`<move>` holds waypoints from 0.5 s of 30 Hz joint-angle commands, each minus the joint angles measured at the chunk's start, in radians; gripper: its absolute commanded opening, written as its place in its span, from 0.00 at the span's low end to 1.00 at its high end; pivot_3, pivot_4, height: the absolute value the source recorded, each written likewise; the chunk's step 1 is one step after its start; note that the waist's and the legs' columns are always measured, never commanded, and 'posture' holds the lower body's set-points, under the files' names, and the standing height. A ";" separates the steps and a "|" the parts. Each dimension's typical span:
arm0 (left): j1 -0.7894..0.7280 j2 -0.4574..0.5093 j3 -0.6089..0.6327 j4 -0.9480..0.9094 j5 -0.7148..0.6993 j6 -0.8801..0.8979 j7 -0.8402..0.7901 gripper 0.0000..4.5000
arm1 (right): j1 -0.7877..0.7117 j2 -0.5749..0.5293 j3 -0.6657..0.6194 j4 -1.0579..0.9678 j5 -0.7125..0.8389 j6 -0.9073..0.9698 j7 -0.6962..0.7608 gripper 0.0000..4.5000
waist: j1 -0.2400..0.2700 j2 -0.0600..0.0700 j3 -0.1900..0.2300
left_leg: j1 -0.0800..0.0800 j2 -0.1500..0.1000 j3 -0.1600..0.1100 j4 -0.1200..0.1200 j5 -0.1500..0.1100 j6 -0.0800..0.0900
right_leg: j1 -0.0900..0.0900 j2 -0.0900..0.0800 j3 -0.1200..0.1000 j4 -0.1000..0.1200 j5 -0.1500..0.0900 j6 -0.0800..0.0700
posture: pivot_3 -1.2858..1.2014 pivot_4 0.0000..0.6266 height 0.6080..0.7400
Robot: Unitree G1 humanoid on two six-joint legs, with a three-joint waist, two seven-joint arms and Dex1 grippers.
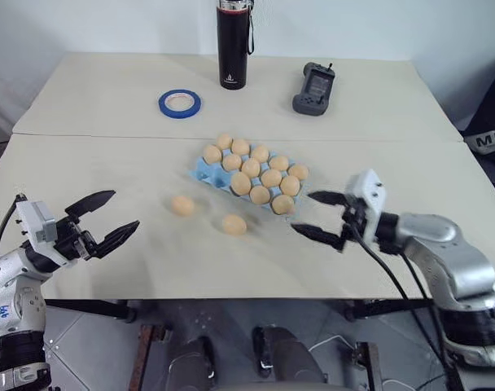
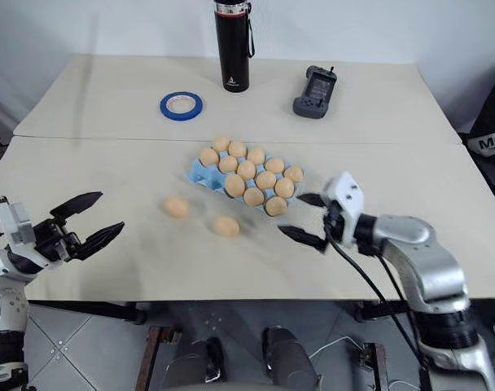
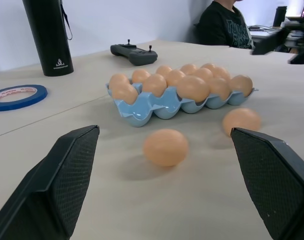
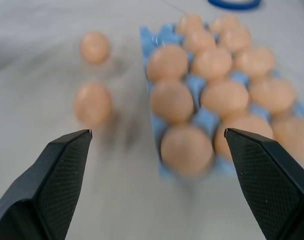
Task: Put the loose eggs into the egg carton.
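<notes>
- two loose eggs are not in the egg carton (image 1: pixel 205 170) yet. they lie on the counter (image 1: pixel 109 114), on the robot's left of the carton.
- one loose egg (image 1: pixel 181 204) is farther to the left. the other loose egg (image 1: pixel 234 224) is nearer the carton's front corner, but it does not touch the carton.
- thirteen eggs sit in the light-blue carton, as far as i can count. they fill the cups in neat rows.
- at least one cup shows bare and blue at the carton's left end. how many cups are free, i cannot tell.
- so most of the job looks done. i think only these two eggs are left to put in.
- left end effector (image 1: pixel 105 219) hangs over the left side of the counter. its two black fingers are spread wide and nothing is between them.
- from the left wrist view, both loose eggs lie ahead of it, with the carton just behind them.
- right end effector (image 1: pixel 319 213) hangs just past the right front end of the carton. its fingers are spread wide too, and it grips nothing.
- neither end effector touches an egg or the carton.
- the farther egg looks like an easy pick for the left arm, i think, since it lies on that side.
- other things sit at the far side of the counter, well away from the eggs: a blue tape roll (image 1: pixel 180 103), a black bottle (image 1: pixel 234 45) and a dark handheld controller (image 1: pixel 314 88).
- a person (image 3: pixel 224 25) in a dark shirt sits past the counter.
</notes>
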 commanded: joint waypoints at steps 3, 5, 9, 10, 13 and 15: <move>0.001 0.012 0.029 0.008 -0.012 -0.021 -0.006 1.00 | 0.084 -0.090 -0.107 -0.054 0.064 -0.032 0.071 0.99 | -0.001 0.000 0.000 | 0.001 0.000 0.000 0.001 0.000 0.000 | 0.001 0.000 0.000 0.000 0.000 0.001 | 0.52 0.24 1.00; -0.004 0.015 0.030 0.012 -0.012 -0.021 -0.007 1.00 | 0.083 -0.094 -0.111 -0.066 0.079 -0.022 0.067 0.99 | -0.002 0.000 0.000 | 0.002 0.000 0.000 0.001 -0.001 -0.002 | 0.001 0.000 0.001 0.000 0.001 0.001 | 0.52 0.24 1.00; -0.014 0.021 0.031 0.020 -0.011 -0.021 -0.013 1.00 | 0.085 -0.087 -0.096 -0.109 0.105 0.003 0.041 0.99 | 0.002 0.000 0.000 | 0.002 0.000 0.000 0.001 0.000 -0.002 | 0.001 0.000 0.001 0.000 0.001 0.000 | 0.52 0.24 1.00; -0.016 0.022 0.032 0.019 -0.011 -0.021 -0.014 1.00 | 0.086 -0.084 -0.089 -0.124 0.111 0.012 0.029 0.99 | 0.004 0.000 0.000 | 0.002 0.000 0.000 0.001 0.000 -0.002 | 0.002 0.000 0.001 0.000 0.001 0.000 | 0.52 0.24 1.00; -0.020 0.025 0.032 0.020 -0.012 -0.021 -0.016 1.00 | 0.075 -0.070 -0.064 -0.159 0.119 0.031 -0.011 0.99 | 0.009 0.000 0.000 | 0.001 0.000 0.000 0.001 0.000 -0.002 | 0.001 0.000 0.001 -0.001 0.001 0.000 | 0.52 0.24 1.00; -0.020 0.025 0.030 0.016 -0.013 -0.020 -0.014 1.00 | 0.041 -0.036 -0.013 -0.195 0.124 0.062 -0.060 0.99 | 0.010 0.000 0.000 | 0.001 0.000 0.000 0.001 -0.001 -0.002 | 0.001 0.000 0.000 -0.001 0.001 0.000 | 0.52 0.24 1.00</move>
